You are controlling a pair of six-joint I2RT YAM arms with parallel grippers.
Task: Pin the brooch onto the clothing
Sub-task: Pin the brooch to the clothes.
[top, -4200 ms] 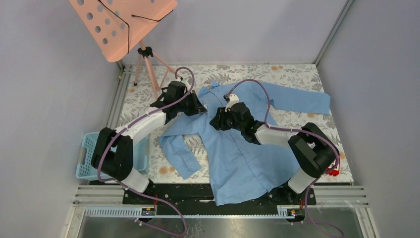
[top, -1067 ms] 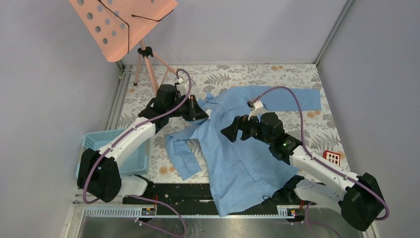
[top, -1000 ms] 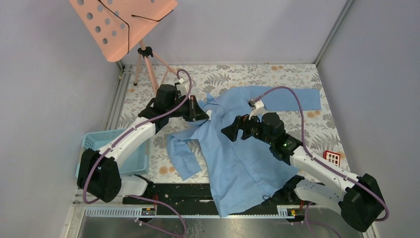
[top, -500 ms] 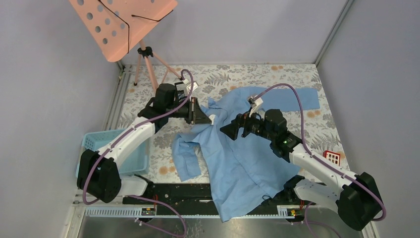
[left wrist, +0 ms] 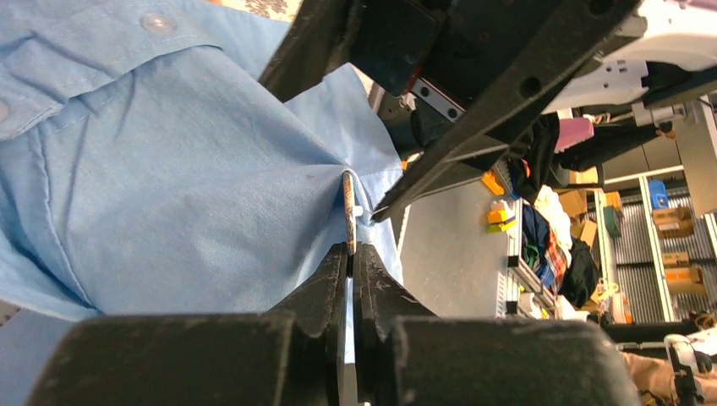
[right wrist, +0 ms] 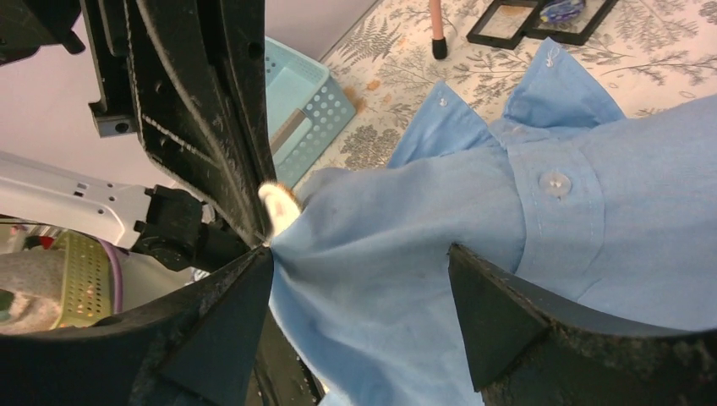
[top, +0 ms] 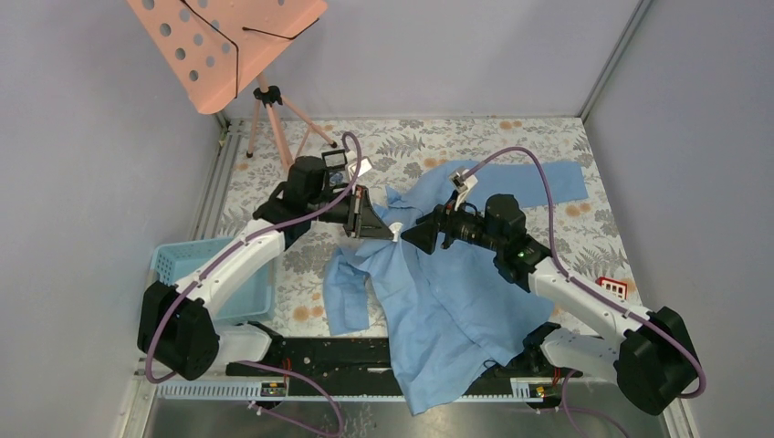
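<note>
Mid-tabletop (top: 548, 137), the blue shirt (top: 447, 301) stands tented up near its collar, its hem hangs over the near edge between the arm bases, and one sleeve reaches toward the far right edge. The left fingers (left wrist: 325, 283) are pressed together, pinching the small white brooch (top: 394, 231) right at the peak of the fabric, while the right fingers (right wrist: 499, 313) are spread wide either side of that raised fold, tips just beside the brooch. Bare floral top shows along the far and right edges; a pink music stand (top: 228, 46) fills the far-left corner and a blue basket (top: 173, 265) sits at the left edge.
</note>
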